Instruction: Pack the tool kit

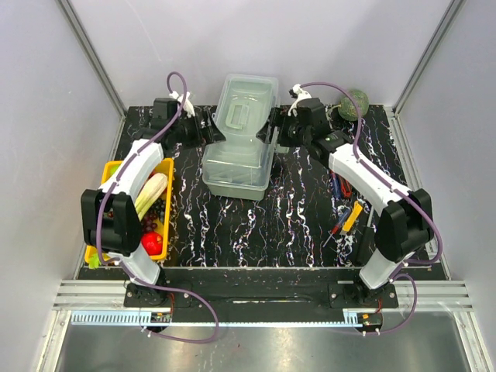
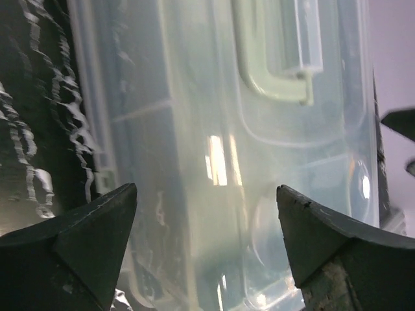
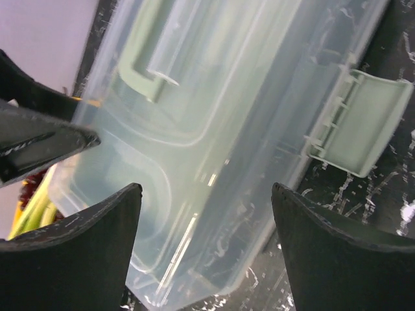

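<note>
**Both arms at the toolbox lid, tools not yet packed**

The toolbox [image 1: 236, 167] sits on the table [image 1: 232, 232] with its translucent lid [image 1: 248, 108] on top. I cannot tell whether the lid is fully seated. The left gripper [image 2: 206, 189] is at the toolbox's left flank, jaws spread wide with nothing between them and the lid surface right below. The right gripper [image 3: 206, 188] is at the toolbox's right flank, jaws also spread and nothing pinched. The handle [image 2: 272, 71] lies flat on the lid, beyond the fingertips. The latch [image 3: 360, 123] on the toolbox's right side hangs flipped outward, so that side looks unlocked. The hand tools [image 1: 345, 209] lie loose, well to the right of the toolbox and near the right arm's base. The yellow tray [image 1: 170, 209] to the left of the toolbox is not part of the job.

The step is probably getting the lid open so the tools can go in.

- Check the left-side latch first, as it is not visible here.
- Grip the lid rim, not the smooth top, because the plastic looks slick.
- Lift both sides evenly so the box does not skid or twist.
- One arm should hold the base down if the lid sticks.
</note>
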Robot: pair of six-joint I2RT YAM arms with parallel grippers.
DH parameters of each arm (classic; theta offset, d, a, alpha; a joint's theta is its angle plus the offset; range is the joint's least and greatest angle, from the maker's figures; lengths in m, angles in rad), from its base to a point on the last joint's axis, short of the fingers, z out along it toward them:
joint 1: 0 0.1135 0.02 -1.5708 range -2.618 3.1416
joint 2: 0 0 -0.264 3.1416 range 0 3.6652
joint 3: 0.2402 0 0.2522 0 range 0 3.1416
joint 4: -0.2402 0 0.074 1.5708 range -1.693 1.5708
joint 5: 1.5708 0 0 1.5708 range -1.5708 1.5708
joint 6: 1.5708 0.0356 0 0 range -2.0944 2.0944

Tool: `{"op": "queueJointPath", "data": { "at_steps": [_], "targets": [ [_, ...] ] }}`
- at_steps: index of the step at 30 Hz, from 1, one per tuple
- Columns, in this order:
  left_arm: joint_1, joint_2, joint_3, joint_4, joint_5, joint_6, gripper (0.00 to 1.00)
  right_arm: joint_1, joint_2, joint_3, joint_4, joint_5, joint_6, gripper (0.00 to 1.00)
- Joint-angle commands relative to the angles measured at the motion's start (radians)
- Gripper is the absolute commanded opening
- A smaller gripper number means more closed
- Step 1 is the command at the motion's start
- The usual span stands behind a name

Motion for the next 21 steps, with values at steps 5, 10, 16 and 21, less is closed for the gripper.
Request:
{"op": "queueJointPath", "data": {
  "at_steps": [5,10,16,21],
  "targets": [
    [-0.096,-0.069,-0.138,0.075,0.193,0.036,0.79,0.044,-0.037,0.053,-0.090,0.167,-0.097,0.84],
    [-0.143,-0.115,-0.214,0.093,0.189,0.022,0.75,0.058,-0.063,0.053,-0.090,0.206,-0.084,0.83],
    [-0.142,-0.197,-0.241,0.075,0.115,0.019,0.82,0.072,-0.077,0.085,-0.093,0.216,-0.081,0.82],
    [-0.143,-0.308,-0.189,0.009,-0.076,0.053,0.98,0.077,-0.045,0.206,-0.130,0.200,-0.104,0.82]
  ]
}}
